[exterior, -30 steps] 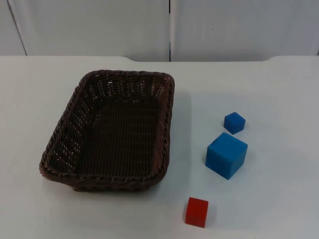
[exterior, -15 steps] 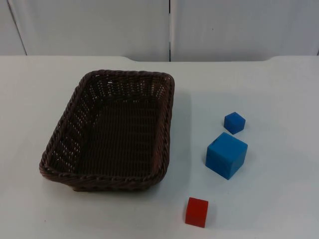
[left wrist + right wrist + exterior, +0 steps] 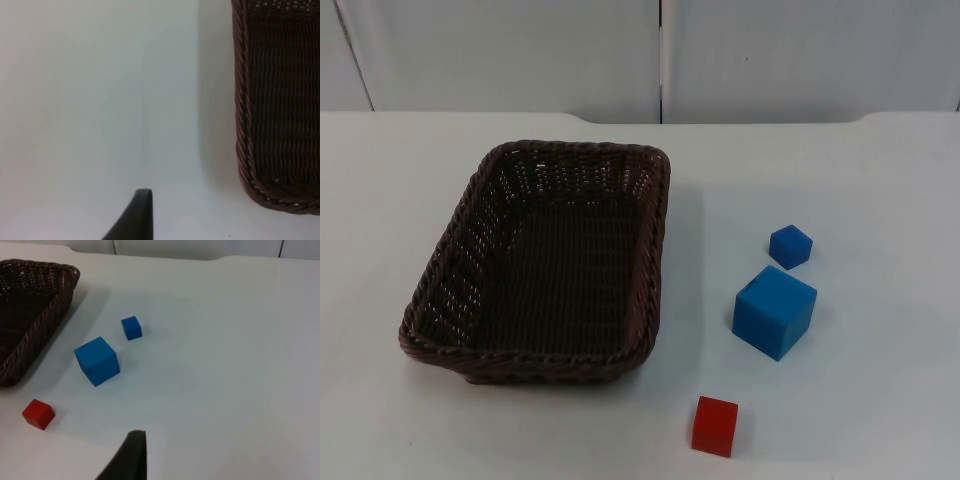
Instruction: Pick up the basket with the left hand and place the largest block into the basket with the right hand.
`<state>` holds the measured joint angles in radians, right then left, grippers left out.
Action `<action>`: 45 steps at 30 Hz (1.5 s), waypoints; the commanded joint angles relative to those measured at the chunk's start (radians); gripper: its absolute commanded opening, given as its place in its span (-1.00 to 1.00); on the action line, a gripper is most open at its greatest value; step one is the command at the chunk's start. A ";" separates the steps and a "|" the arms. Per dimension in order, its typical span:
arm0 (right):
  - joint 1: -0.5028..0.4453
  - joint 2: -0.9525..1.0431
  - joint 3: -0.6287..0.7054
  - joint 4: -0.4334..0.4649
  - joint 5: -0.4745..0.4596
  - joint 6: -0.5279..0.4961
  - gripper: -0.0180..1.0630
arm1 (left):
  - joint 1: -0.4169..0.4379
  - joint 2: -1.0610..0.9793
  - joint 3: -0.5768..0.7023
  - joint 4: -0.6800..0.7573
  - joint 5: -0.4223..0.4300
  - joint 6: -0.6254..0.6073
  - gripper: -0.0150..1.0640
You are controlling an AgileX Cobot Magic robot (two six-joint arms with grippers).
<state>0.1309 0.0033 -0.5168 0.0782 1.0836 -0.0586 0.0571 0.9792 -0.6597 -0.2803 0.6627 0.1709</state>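
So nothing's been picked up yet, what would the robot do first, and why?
Probably bring the left gripper over to the brown basket's rim and take hold of it. The basket sits flat on the white table, ungripped, and the left wrist view shows its woven wall close by. The large blue block lies untouched beside a small blue block and a red block.

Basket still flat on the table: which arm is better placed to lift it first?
Left, probably. The basket stands on the table's left half, and its rim is close ahead of the left gripper. The right gripper looks onto the big blue block.
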 commanded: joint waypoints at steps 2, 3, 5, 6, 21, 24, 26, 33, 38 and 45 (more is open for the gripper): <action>-0.006 -0.003 0.002 0.006 -0.006 -0.002 0.98 | 0.003 0.021 -0.017 -0.002 -0.022 0.008 0.97; -0.006 -0.003 0.002 0.006 -0.006 -0.002 0.98 | 0.003 0.034 -0.026 0.000 -0.024 0.008 0.97; -0.006 -0.003 0.002 0.006 -0.006 -0.002 0.98 | 0.003 0.057 -0.044 0.000 -0.021 0.008 0.97; -0.006 -0.003 0.002 0.006 -0.006 -0.002 0.98 | 0.003 0.076 -0.058 0.000 -0.017 0.008 0.97; -0.006 -0.003 0.002 0.006 -0.006 -0.002 0.98 | -0.010 0.351 -0.205 -0.141 -0.024 0.104 0.97; -0.006 -0.003 0.002 0.006 -0.006 -0.002 0.98 | -0.016 0.434 -0.242 -0.150 -0.024 0.113 0.97; -0.006 -0.003 0.002 0.006 -0.006 -0.002 0.98 | -0.017 0.462 -0.256 -0.150 -0.024 0.113 0.97; -0.006 -0.003 0.002 0.006 -0.006 -0.002 0.98 | -0.083 0.559 -0.349 -0.167 -0.026 0.131 0.94; -0.006 -0.003 0.002 0.006 -0.006 -0.002 0.98 | -0.116 0.610 -0.389 -0.168 -0.050 0.131 0.94; -0.006 -0.003 0.002 0.006 -0.006 -0.002 0.98 | -0.116 0.689 -0.428 -0.157 -0.062 0.131 0.94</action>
<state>0.1309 0.0000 -0.5168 0.0800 1.0836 -0.0586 -0.0546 1.6553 -1.0768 -0.4382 0.6108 0.3003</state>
